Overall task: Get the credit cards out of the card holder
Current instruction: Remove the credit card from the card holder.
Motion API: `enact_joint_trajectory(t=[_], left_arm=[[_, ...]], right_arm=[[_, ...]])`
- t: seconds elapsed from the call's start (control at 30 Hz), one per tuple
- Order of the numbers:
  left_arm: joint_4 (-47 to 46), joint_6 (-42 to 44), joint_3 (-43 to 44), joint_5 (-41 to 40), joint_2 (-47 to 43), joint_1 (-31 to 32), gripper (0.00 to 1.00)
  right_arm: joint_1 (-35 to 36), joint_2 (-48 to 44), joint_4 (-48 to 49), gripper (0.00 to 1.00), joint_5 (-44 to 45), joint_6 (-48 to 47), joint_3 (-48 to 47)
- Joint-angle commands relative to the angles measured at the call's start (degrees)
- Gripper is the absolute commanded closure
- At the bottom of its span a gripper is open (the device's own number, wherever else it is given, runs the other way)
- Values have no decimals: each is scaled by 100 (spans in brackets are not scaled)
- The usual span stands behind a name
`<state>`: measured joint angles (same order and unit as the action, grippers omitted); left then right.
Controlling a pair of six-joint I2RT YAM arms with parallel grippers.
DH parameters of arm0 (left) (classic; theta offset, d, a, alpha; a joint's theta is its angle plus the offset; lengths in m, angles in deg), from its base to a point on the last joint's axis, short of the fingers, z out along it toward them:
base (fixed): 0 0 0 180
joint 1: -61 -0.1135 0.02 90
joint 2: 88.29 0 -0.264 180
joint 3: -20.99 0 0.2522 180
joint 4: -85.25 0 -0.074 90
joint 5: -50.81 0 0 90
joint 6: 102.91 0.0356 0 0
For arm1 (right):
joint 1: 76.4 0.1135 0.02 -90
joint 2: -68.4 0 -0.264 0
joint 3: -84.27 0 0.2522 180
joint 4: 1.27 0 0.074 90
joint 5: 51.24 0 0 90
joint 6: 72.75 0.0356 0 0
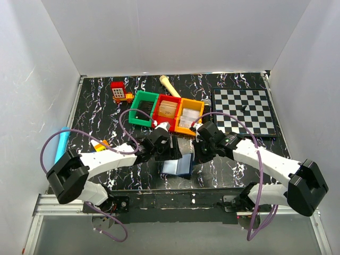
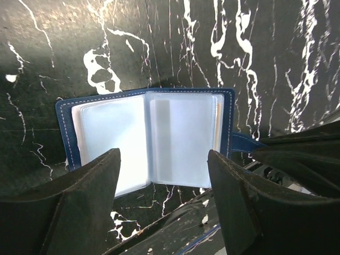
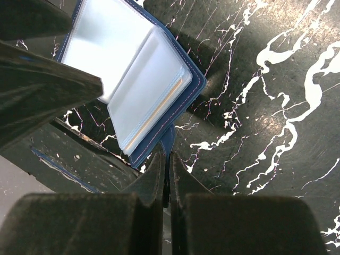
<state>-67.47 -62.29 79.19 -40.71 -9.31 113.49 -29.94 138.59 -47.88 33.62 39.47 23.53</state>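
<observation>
Navy card holder [image 2: 149, 141]: open, long axis left-right, tab [image 2: 244, 142] rightward
Left tool [image 2: 162, 159]: spread above it
Right tool [image 3: 166, 159]: pinching holder's tab
Bench [image 2: 53, 42]: near edge just beside

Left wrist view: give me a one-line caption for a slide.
Open card holder, clear sleeves showing, against the black marbled table, framed by the open left gripper.
</observation>
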Motion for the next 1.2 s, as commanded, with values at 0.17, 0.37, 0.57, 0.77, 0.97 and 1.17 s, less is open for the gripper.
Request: enact_joint_trajectory(t=[0.17, 0.37, 0.57, 0.77, 0.97, 1.17], left_arm=[[-95, 324, 486, 319, 530, 253, 33], [-16, 456, 697, 231, 750, 376, 32], [63, 526, 776, 240, 873, 429, 33], [125, 483, 767, 20, 961, 464, 38], [142, 386, 723, -85, 935, 455, 42], [204, 289, 671, -226, 874, 455, 45]], right_arm=[[-31, -313, 304, 99, -48, -68, 14], [-31, -384, 366, 99, -136, -86, -30], [-31, -348, 366, 99, -162, -86, -22], [-31, -366, 375, 99, -127, -104, -22], [-23, -384, 357, 99, -83, -147, 5], [-31, -392, 348, 99, -74, -156, 5]])
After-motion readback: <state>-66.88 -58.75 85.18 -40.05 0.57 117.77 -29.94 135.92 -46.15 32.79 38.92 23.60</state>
